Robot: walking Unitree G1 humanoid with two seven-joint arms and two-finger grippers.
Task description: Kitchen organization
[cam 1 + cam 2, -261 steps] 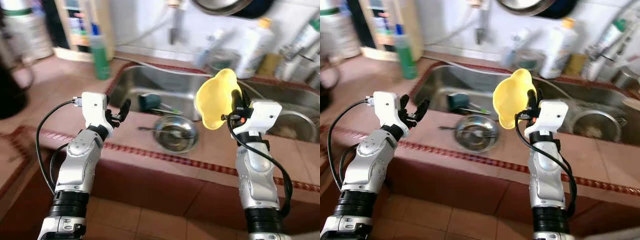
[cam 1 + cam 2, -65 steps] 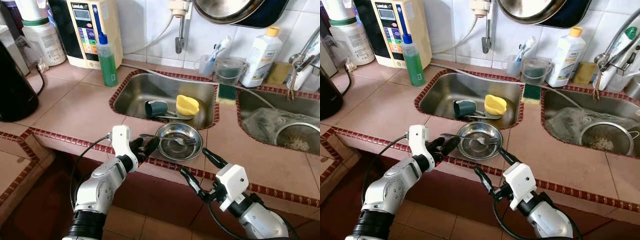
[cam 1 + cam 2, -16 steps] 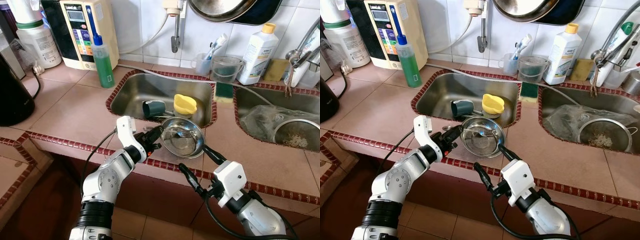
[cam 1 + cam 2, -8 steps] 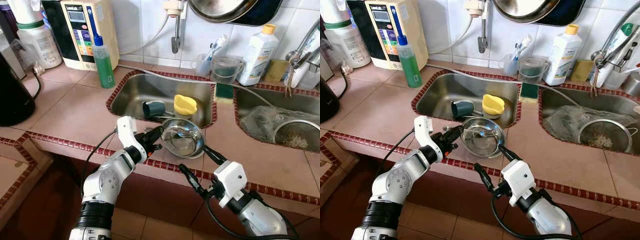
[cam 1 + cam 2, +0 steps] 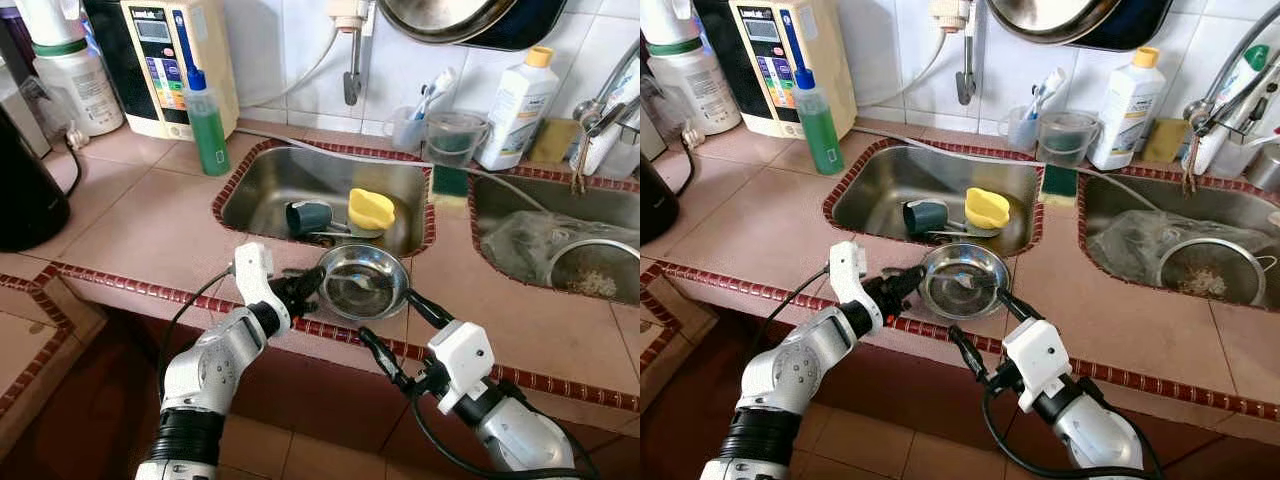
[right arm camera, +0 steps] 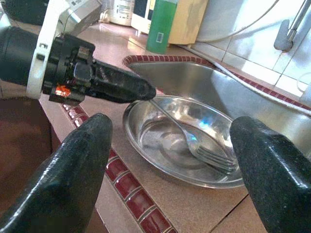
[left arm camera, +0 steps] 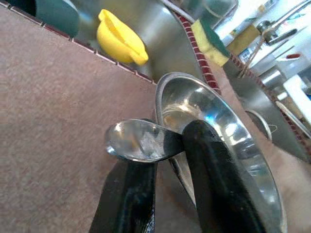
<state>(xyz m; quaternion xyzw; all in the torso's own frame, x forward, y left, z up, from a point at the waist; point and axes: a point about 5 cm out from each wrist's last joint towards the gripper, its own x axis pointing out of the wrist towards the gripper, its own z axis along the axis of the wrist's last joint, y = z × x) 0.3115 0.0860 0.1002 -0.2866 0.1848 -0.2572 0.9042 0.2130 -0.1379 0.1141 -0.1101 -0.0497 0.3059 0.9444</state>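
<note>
A steel bowl point(image 5: 362, 283) sits on the tiled counter's front edge, with a fork point(image 6: 194, 141) lying in it. My left gripper point(image 5: 305, 290) is shut on the fork's handle end point(image 7: 136, 141), right at the bowl's near rim point(image 7: 163, 104). My right gripper point(image 5: 400, 332) hangs open just in front of and below the bowl, fingers spread wide and holding nothing. From the right wrist view the bowl point(image 6: 146, 145) lies between its two fingers point(image 6: 73, 179), a little beyond them.
The sink point(image 5: 270, 195) behind the bowl holds a yellow cup point(image 5: 371, 208) and a teal cup point(image 5: 307, 216). A green bottle point(image 5: 207, 125), a sponge point(image 5: 449, 182) and a white bottle point(image 5: 515, 100) line the back. The right basin holds a strainer point(image 5: 595, 275).
The bowl, tipped up half a second ago, now lies flatter on the counter. My left gripper has dropped slightly with the fork. The right arm has hardly moved.
</note>
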